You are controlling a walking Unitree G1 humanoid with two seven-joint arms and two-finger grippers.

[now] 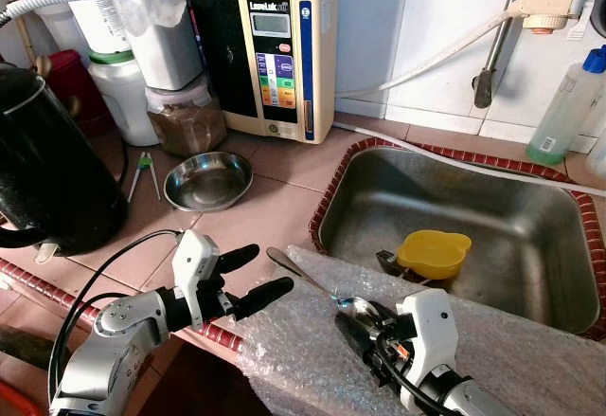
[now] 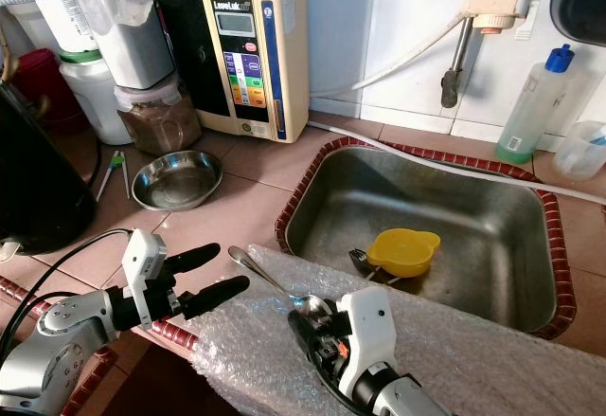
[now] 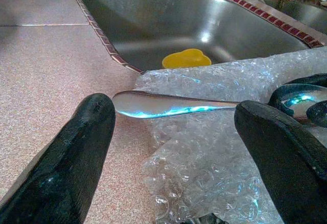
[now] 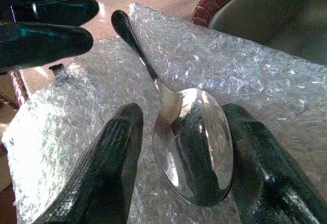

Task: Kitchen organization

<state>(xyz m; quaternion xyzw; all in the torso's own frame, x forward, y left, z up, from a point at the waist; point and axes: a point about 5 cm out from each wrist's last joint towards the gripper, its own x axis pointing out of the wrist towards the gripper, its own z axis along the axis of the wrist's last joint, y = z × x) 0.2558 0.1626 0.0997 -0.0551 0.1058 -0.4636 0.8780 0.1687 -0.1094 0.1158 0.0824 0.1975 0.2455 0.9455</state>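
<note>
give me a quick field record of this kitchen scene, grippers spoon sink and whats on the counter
surface: bubble wrap spread over the counter edge, beside the sink
spoon: metal spoon lying on the wrap, handle pointing toward the left gripper
right gripper: right gripper open, fingers either side of the spoon bowl
left gripper: left gripper open, near the handle tip, not touching it
sink: steel sink holding a yellow cup
counter: small steel bowl, black kettle, water ionizer
</note>
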